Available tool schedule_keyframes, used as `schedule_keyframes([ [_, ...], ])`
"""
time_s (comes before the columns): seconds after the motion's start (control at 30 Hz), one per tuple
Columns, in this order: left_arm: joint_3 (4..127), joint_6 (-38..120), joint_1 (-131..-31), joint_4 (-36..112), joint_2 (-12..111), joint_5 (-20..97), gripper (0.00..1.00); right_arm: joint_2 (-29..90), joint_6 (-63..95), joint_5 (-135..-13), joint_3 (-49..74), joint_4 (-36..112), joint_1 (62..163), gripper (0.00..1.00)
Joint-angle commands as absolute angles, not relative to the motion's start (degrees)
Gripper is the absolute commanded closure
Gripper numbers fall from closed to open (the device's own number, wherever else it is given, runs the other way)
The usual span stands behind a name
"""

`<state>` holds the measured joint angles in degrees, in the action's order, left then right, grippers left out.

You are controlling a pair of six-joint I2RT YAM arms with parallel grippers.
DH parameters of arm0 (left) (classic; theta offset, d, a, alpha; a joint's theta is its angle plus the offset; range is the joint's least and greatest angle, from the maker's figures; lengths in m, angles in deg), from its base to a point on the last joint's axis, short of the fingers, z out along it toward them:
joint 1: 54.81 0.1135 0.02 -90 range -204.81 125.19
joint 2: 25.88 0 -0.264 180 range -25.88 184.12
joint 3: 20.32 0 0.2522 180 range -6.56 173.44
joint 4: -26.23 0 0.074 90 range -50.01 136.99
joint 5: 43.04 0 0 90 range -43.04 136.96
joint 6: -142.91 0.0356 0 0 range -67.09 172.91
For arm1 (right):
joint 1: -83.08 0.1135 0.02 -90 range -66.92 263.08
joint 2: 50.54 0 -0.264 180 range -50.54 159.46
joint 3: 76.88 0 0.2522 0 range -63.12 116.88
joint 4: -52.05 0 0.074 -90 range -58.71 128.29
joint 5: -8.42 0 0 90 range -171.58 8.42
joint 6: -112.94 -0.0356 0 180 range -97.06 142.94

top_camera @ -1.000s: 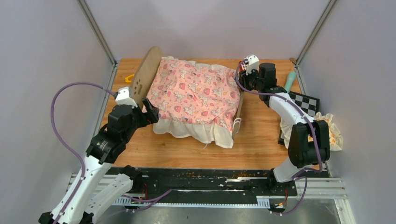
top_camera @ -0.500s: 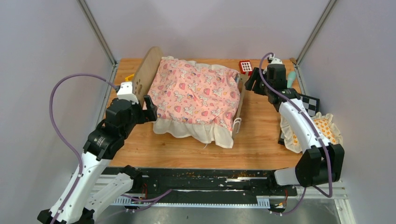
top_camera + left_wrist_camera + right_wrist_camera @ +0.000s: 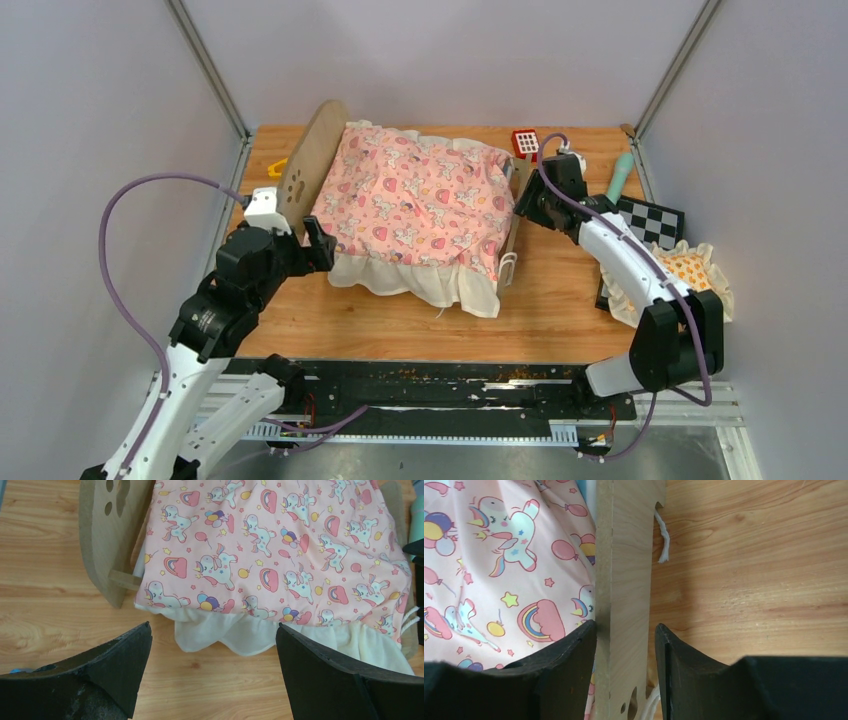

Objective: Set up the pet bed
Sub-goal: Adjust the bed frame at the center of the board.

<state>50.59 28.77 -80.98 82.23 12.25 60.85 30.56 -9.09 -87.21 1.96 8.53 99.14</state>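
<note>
The pet bed (image 3: 415, 205) lies across the middle of the table, its pink unicorn quilt (image 3: 280, 555) spread over it with a white ruffle hanging at the front. Its paw-print headboard (image 3: 310, 165) is on the left and its footboard (image 3: 626, 570) on the right. My right gripper (image 3: 625, 625) is open astride the footboard: one finger touches the quilt side, and the other stands a small gap off the outer face. My left gripper (image 3: 214, 626) is wide open over bare wood, just in front of the bed's front left corner (image 3: 320, 240), holding nothing.
A red toy keypad (image 3: 526, 142) sits behind the footboard. A teal stick (image 3: 620, 175), a checkerboard card (image 3: 655, 220) and an orange-patterned frilled pillow (image 3: 690, 275) lie along the right edge. A yellow piece (image 3: 277, 166) lies behind the headboard. A white cord (image 3: 663, 540) hangs off the footboard.
My right gripper came from beside the red keypad at the back down to the footboard and now straddles it. The left arm stayed about where it was.
</note>
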Motion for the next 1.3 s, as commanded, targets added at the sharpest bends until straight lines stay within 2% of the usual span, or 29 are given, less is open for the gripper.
schedule_keyframes([
  [0.0, 49.37, 26.98, -81.0, 80.92, 11.23, 59.33, 0.0, 34.74, -9.85, -89.98, 3.65, 8.73, 99.73, 0.56],
  [0.13, 48.91, 26.35, -81.0, 80.17, 11.66, 58.57, 0.0, 39.67, -8.33, -92.89, 7.13, 6.3, 102.2, 0.58],
  [0.17, 48.9, 26.35, -81.0, 80.02, 11.77, 58.25, 0.0, 40.82, -8.15, -93.59, 8.2, 5.5, 102.68, 0.61],
  [0.27, 48.63, 27.18, -81.0, 79.74, 11.83, 58.25, 0.0, 42.27, -6.79, -94.4, 9.42, 5.44, 103.27, 0.79],
  [0.4, 48.02, 27.93, -81.0, 79.79, 12.12, 58.29, 0.0, 43.83, -3.61, -94.57, 11.73, 3.74, 103.3, 0.84],
  [0.53, 47.55, 28.64, -81.0, 80.18, 11.49, 58.69, 0.0, 43.14, 3.01, -92.92, 12.26, 4.37, 103.15, 0.99],
  [0.83, 48.64, 33.02, -81.02, 81.49, 9.77, 56.92, 0.0, 37.27, 12.34, -84.47, 7.51, 10.54, 98.11, 1.0],
  [1.13, 50.78, 36.74, -81.0, 80.99, 11.44, 49.46, 0.0, 43.01, 17.29, -72.32, 16.31, 11.05, 97.7, 1.0],
  [1.23, 49.77, 35.88, -81.0, 77.71, 12.17, 46.73, 0.0, 43.29, 16.54, -73.27, 17.0, 11.22, 100.24, 1.0],
  [1.27, 49.54, 35.46, -81.06, 76.41, 12.67, 45.52, 0.0, 43.25, 16.09, -73.65, 17.14, 11.11, 100.67, 0.96],
])
